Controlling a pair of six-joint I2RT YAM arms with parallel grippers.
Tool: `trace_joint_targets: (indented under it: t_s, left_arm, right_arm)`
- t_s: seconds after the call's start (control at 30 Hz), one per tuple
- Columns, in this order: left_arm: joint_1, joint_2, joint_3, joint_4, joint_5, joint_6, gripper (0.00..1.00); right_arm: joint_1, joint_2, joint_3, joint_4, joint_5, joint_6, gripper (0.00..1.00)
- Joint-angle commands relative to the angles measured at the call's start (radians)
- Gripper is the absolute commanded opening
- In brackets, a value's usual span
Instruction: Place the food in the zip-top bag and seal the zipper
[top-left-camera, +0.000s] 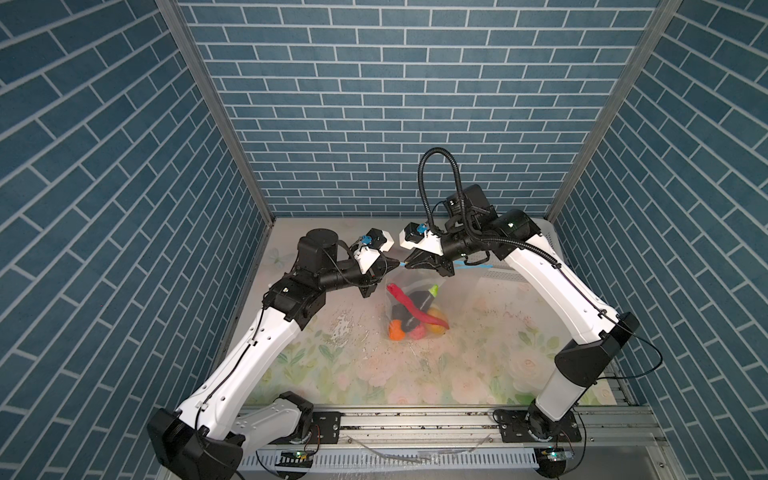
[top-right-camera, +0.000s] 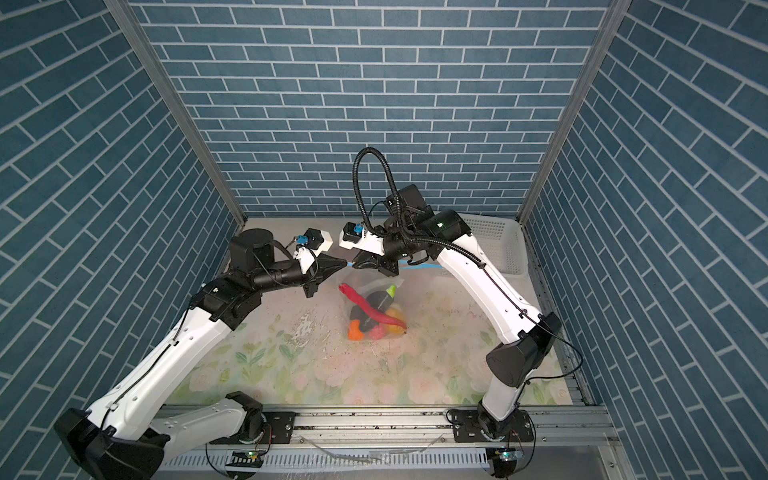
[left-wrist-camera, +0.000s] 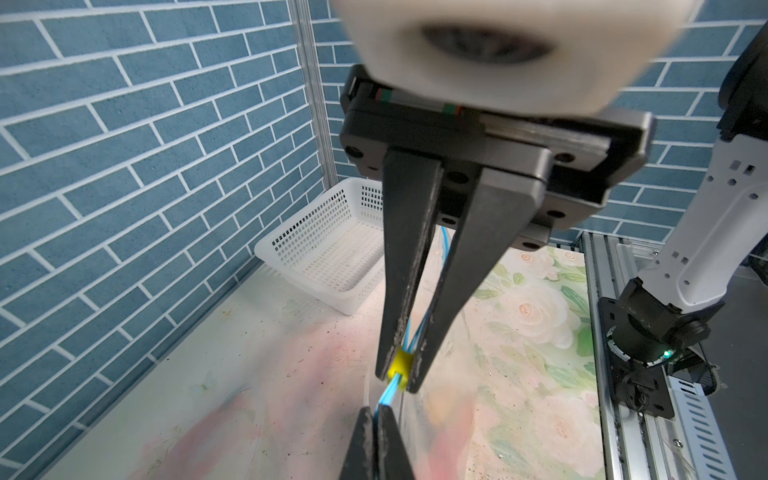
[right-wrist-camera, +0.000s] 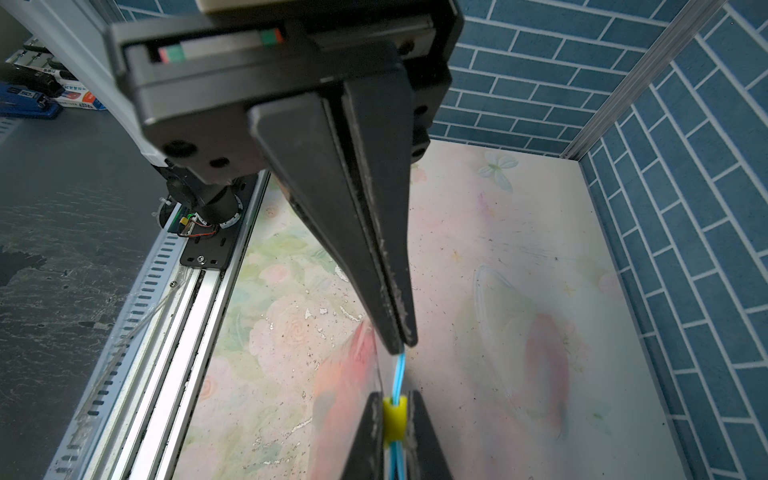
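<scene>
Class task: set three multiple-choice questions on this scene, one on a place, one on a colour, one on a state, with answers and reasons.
1. Where is the white basket? A. far right corner of the table B. between the arm bases C. on the front rail
2. What colour is the slider on the zipper? A. red B. yellow C. green
3. The left gripper is A. wide open B. shut on the zipper C. holding the basket
Key: 1 A: a top view shows it there. 2 B: it shows yellow against the blue zipper. 3 B: its fingers meet on the zipper.
</scene>
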Motion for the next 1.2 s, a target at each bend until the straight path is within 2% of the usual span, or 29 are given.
trace_joint_targets:
  t_s: [0.0, 1.17]
  left_arm:
    - [0.039, -0.029, -0.018, 0.008, -0.090, -0.017, 0.00]
    - [0.107, -0.067, -0.075, 0.060, -0.171, -0.072, 0.00]
  right_arm:
    - [-0.017, -0.032, 0.042, -0.050, -0.001, -0.024, 0.04]
    - [-0.026, -0.049, 0.018, -0.046, 0.003, -0.018, 0.04]
